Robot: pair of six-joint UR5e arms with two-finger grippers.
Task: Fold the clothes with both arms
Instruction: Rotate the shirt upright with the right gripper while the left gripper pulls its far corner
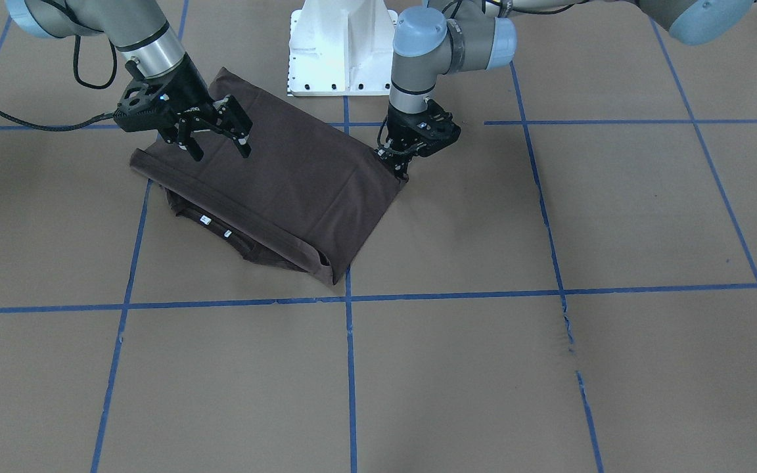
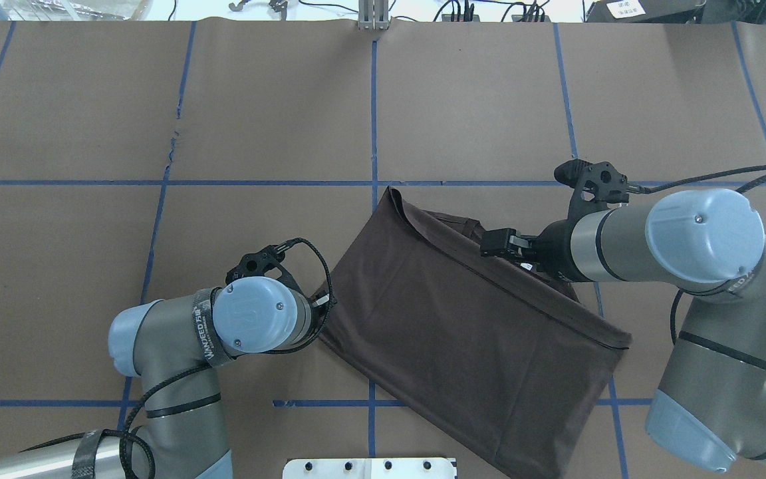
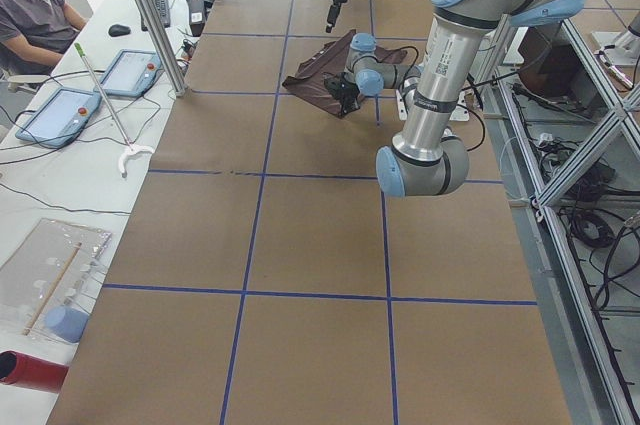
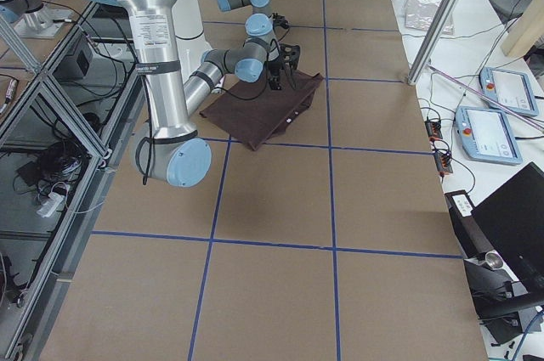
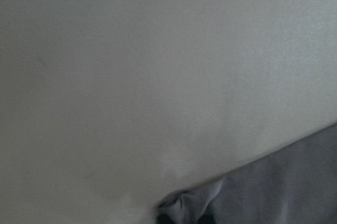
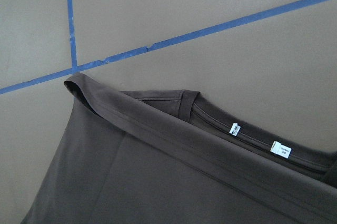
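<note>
The dark grey-brown T-shirt (image 1: 299,177) lies folded on the brown table, its lower half laid over the chest. The collar with two white labels (image 6: 237,129) peeks out at the fold's edge. The shirt also shows in the overhead view (image 2: 463,332). My right gripper (image 1: 221,148) is open and empty, and hovers well above the shirt's folded edge; it also shows in the overhead view (image 2: 499,245). My left gripper (image 1: 401,169) is down at the shirt's opposite corner and looks shut on a bunched bit of cloth (image 5: 179,205). In the overhead view its fingers are hidden under the wrist.
The white pedestal (image 1: 342,46) stands just behind the shirt. Blue tape lines (image 1: 349,368) divide the brown table cover. Beyond the table's far edge are tablets (image 3: 130,70) and a seated person (image 3: 35,5).
</note>
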